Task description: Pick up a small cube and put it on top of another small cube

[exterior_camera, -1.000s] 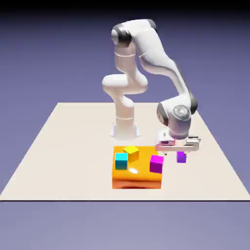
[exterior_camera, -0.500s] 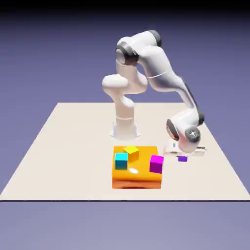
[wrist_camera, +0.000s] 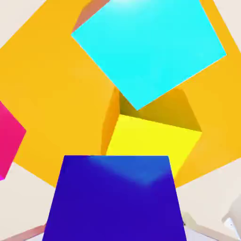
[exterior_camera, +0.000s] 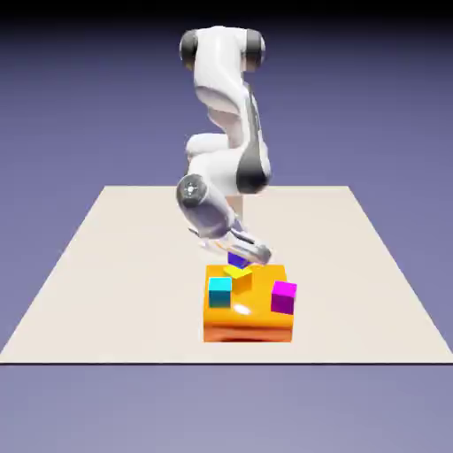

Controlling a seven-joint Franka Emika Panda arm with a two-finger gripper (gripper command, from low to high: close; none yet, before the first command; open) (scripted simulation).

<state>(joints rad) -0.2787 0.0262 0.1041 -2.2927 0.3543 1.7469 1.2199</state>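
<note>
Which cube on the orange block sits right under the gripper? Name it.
The yellow cube, directly below the held purple cube; the cyan cube and magenta cube sit off to the sides.

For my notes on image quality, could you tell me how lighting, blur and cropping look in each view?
Exterior view: sharp, evenly lit; top edge fades to black; a glossy sheen on the orange block. Hand view: the violet cube looms large, shaded dark blue, hiding the gripper fingertips; the cyan cube is cropped at the top; edges slightly soft.
</note>
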